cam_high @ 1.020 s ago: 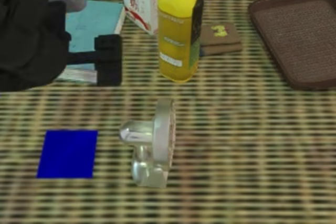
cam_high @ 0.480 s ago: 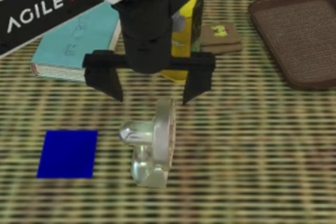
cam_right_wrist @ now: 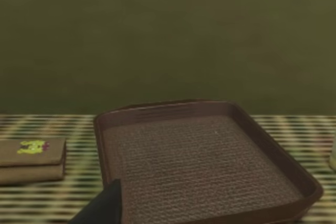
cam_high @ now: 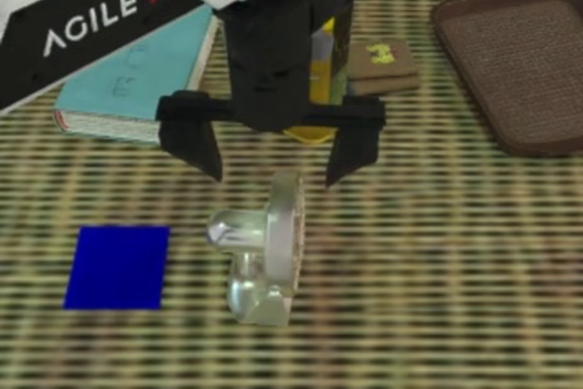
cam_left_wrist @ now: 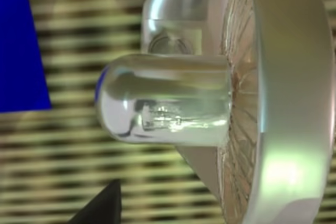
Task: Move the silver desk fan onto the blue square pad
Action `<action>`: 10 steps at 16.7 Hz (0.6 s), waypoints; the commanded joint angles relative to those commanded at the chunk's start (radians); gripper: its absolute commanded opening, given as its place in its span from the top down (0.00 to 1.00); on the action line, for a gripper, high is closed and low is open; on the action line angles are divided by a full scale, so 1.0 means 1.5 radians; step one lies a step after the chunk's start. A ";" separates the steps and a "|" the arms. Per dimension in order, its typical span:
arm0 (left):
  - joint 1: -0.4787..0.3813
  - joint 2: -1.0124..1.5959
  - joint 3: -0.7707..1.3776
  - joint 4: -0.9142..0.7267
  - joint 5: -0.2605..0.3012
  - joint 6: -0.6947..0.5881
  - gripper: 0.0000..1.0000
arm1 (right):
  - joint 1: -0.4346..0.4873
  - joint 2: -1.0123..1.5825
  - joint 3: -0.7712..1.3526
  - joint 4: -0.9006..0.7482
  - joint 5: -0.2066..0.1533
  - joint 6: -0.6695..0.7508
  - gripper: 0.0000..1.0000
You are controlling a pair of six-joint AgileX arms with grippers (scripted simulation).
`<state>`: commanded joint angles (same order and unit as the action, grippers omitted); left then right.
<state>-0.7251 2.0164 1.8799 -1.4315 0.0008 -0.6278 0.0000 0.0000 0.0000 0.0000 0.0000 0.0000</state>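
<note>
Left pincer [cam_high: 273, 163], black fingers spread, above shiny round-grilled silver desk fan [cam_high: 264, 257].

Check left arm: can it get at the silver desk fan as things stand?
Probably yes. The left gripper hangs open just behind the silver desk fan, fingers spread wider than the fan, nothing between them. The yellow bottle stands behind the gripper, out of the path.
</note>
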 joint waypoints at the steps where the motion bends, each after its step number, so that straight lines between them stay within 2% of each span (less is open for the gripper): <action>1: -0.001 0.000 -0.009 0.009 0.000 0.001 0.00 | 0.000 0.000 0.000 0.000 0.000 0.000 0.00; 7: -0.001 0.000 -0.117 0.116 0.000 0.001 0.00 | 0.000 0.000 0.000 0.000 0.000 0.000 0.00; 10: -0.002 0.001 -0.129 0.128 0.000 0.000 0.00 | 0.000 0.000 0.000 0.000 0.000 0.000 0.00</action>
<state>-0.7277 2.0175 1.6861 -1.2389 0.0006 -0.6275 0.0000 0.0000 0.0000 0.0000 0.0000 0.0000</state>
